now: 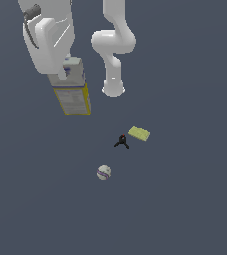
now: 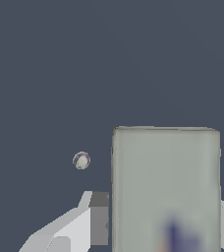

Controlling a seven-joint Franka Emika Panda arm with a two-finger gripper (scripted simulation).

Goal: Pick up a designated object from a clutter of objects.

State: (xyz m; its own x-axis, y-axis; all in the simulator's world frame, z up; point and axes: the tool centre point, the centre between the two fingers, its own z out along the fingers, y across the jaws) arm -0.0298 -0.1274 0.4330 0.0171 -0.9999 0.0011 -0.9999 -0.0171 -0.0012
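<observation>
Exterior view shows the gripper (image 1: 64, 69) closed on the grey-and-yellow carton (image 1: 73, 97), held above the counter (image 1: 185, 199), well apart from the yellow-green block (image 1: 139, 133), black clamp (image 1: 122, 142) and white ball (image 1: 103, 173).

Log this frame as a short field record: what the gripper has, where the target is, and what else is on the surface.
target: grey-white carton with yellow side edges and a printed panel
target state: held in the arm's hand, clearly off the surface
gripper: closed on the carton, one finger against its side
left on surface: flat yellow-green block, small black clamp, white ball with purple stripe
spacing: block and clamp close together; ball apart from them
</observation>
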